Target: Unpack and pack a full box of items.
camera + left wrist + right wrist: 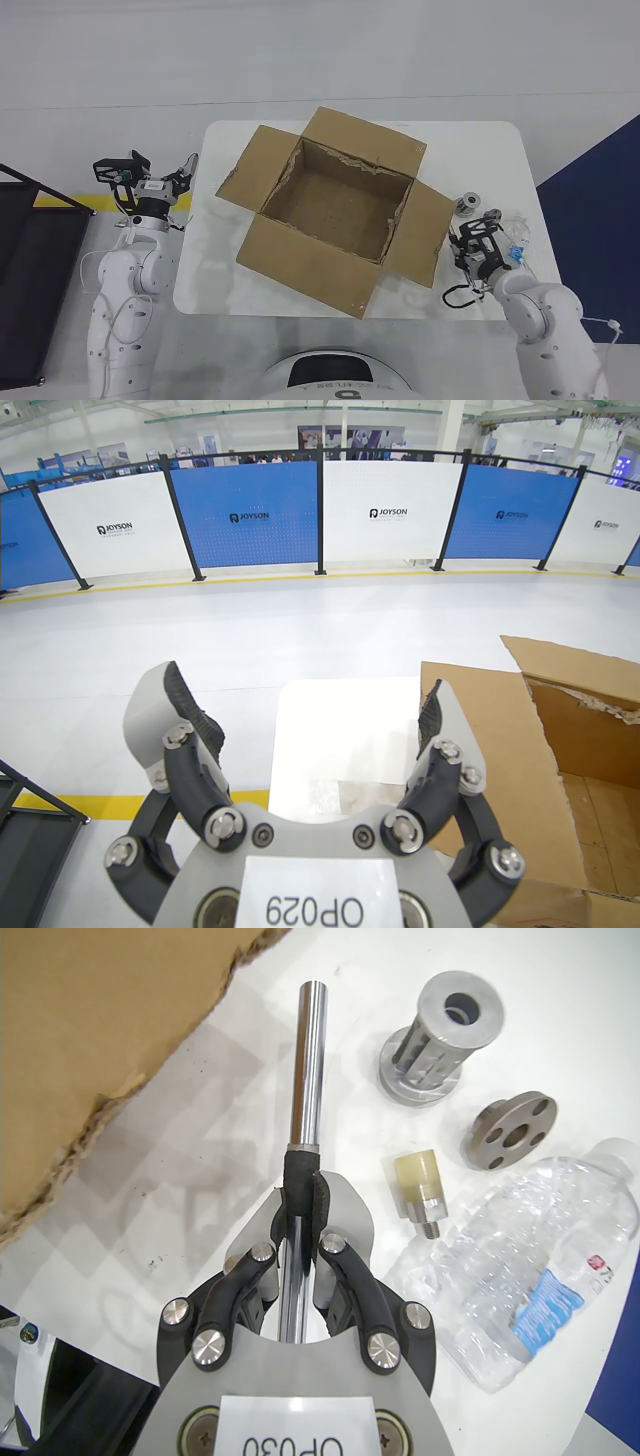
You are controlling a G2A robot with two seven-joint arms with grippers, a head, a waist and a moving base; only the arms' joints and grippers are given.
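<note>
An open cardboard box point(335, 205) stands in the middle of the white table point(480, 150), flaps spread, its brown floor bare. My right gripper point(302, 1163) is shut on a shiny steel rod point(310, 1068), which points out past the box's right flap point(100, 1028) just above the tabletop. In the top view that gripper point(476, 238) is at the table's right side. My left gripper point(304, 680) is open with nothing between its fingers, level with the table's left edge point(345, 740), the box point(575, 750) beside it; the top view shows it point(185, 170) there.
Beside the rod lie a flanged metal spool point(435, 1043), a round flange disc with holes point(510, 1128), a small threaded fitting with a yellowish cap point(417, 1188) and a clear water bottle point(525, 1268) near the table's right edge. A black rack point(30, 260) stands left of the table.
</note>
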